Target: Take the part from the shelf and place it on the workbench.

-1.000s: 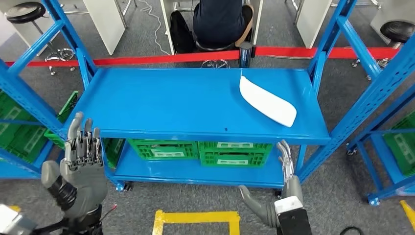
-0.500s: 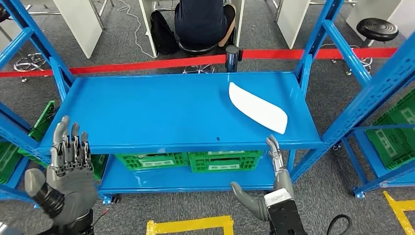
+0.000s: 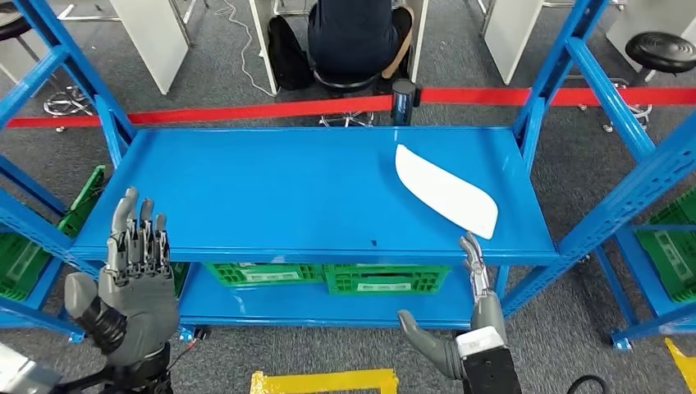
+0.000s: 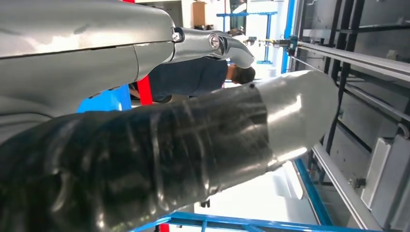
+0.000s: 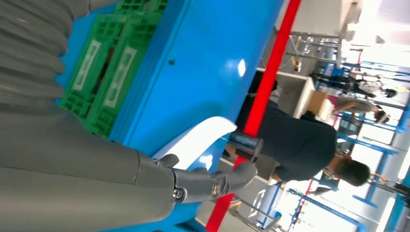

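Where the blue shelf (image 3: 271, 189) spreads across the head view, one white part (image 3: 446, 190) lies on its upper deck, toward the right end and slanted, its near tip close to the front edge. Two green crates (image 3: 328, 275) sit side by side on the lower deck beneath, with more green crates on the neighbouring racks at either side. Grey carpet covers the floor; one red barrier tape (image 3: 246, 109) runs behind the shelf, yellow floor tape (image 3: 324, 381) marks the ground in front, and one person (image 3: 353, 37) sits at a desk beyond the tape. Raised below the shelf's front edge, the right hand (image 3: 468, 320) holds nothing, fingers extended upward and thumb spread, its fingertips just beneath the part's near end. Off at the shelf's left corner, well apart from the part, the left hand (image 3: 131, 283) is empty too, fingers straight up and close together.
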Tool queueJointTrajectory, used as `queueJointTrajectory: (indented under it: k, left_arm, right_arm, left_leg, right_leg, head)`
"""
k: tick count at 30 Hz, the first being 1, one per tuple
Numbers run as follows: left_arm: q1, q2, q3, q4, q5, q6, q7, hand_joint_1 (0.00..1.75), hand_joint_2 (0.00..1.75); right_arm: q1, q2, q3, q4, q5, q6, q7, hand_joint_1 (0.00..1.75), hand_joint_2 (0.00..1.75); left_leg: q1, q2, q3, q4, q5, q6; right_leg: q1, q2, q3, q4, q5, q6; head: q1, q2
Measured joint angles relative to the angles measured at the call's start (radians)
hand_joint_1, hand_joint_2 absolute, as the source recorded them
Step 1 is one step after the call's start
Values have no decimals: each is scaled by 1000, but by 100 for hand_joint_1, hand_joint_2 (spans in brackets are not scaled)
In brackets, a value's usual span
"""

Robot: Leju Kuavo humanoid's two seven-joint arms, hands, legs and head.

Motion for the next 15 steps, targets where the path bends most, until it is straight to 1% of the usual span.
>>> queueJointTrajectory:
  k: [1, 2, 4, 5, 6, 7, 8, 9, 10, 11, 12, 13, 15]
  left_arm:
    - [0, 0, 0, 0, 0, 0, 0, 0, 0]
    - [-1, 0, 0, 0, 0, 0, -1, 0, 0]
    - [-1, 0, 0, 0, 0, 0, -1, 0, 0]
    - [0, 0, 0, 0, 0, 0, -1, 0, 0]
    - [0, 0, 0, 0, 0, 0, -1, 0, 0]
    - [0, 0, 0, 1, 0, 0, -1, 0, 0]
    - [0, 0, 0, 1, 0, 0, -1, 0, 0]
    - [0, 0, 0, 0, 0, 0, -1, 0, 0]
    - [0, 0, 0, 0, 0, 0, -1, 0, 0]
    - [-1, 0, 0, -1, 0, 0, -1, 0, 0]
    - [-2, 0, 0, -2, 0, 0, -1, 0, 0]
    - [-3, 0, 0, -3, 0, 0, -1, 0, 0]
    - [-3, 0, 0, -3, 0, 0, -1, 0, 0]
  right_arm:
    - [0, 0, 0, 0, 0, 0, 0, 0, 175]
    - [-1, 0, 0, -1, 0, 0, 0, 0, 175]
    - [0, 0, 0, -2, 1, 0, -1, 0, 175]
    - [0, 0, 0, -2, 1, 0, -1, 0, 175]
    - [0, -1, 0, -2, 1, 0, -1, 0, 175]
    - [0, -1, 0, -2, 1, 0, -1, 0, 175]
    - [0, -1, 0, -2, 1, 0, -1, 0, 175]
    - [0, 0, 0, -2, 2, 0, -1, 0, 175]
    - [0, -1, 0, -2, 2, 0, -1, 0, 175]
    - [0, -1, 0, -3, 3, 0, -1, 0, 175]
    - [-1, 0, 0, -3, 4, 0, -1, 0, 175]
    - [-1, 0, 0, -4, 4, 0, -1, 0, 175]
    - [-1, 0, 0, -4, 5, 0, 0, 0, 175]
  left_leg:
    - [2, 2, -12, 25, -16, -9]
    - [8, 6, -34, 70, -42, -22]
    - [27, 16, -105, 218, -104, -49]
    - [37, 20, -140, 287, -125, -56]
    - [43, 23, -164, 328, -131, -59]
    - [45, 25, -169, 328, -117, -56]
    - [43, 26, -153, 287, -86, -48]
    - [37, 25, -121, 217, -45, -32]
    - [27, 25, -83, 137, -9, -14]
    - [15, 26, -51, 68, 16, 2]
    - [6, 26, -29, 23, 27, 14]
    - [-1, 25, -15, 1, 26, 21]
    - [-1, 25, -1, -17, 22, 27]
  right_leg:
    - [-3, -1, 1, 1, -1, -2]
    - [-7, -1, 2, 1, -1, -3]
    - [-9, -3, 2, 1, -3, -4]
    - [-9, -4, 3, 2, -5, -4]
    - [-8, -4, 4, 2, -6, -4]
    - [-7, -5, 6, 2, -8, -4]
    - [-4, -5, 10, 1, -10, -4]
    - [-2, -5, 15, -3, -11, -5]
    - [2, -4, 21, -7, -11, -5]
    - [4, -4, 26, -12, -12, -5]
    - [4, -4, 28, -16, -12, -4]
    - [5, -4, 28, -19, -12, -2]
    - [6, -5, 27, -22, -12, 1]
  head:
    - [-2, 0]
    - [-7, 0]
    - [-21, 0]
    - [-27, 0]
    - [-31, 0]
    - [-36, 0]
    - [-43, 0]
    - [-48, 0]
    - [-50, 0]
    - [-50, 0]
    - [-50, 0]
    - [-49, 0]
    - [-52, 0]
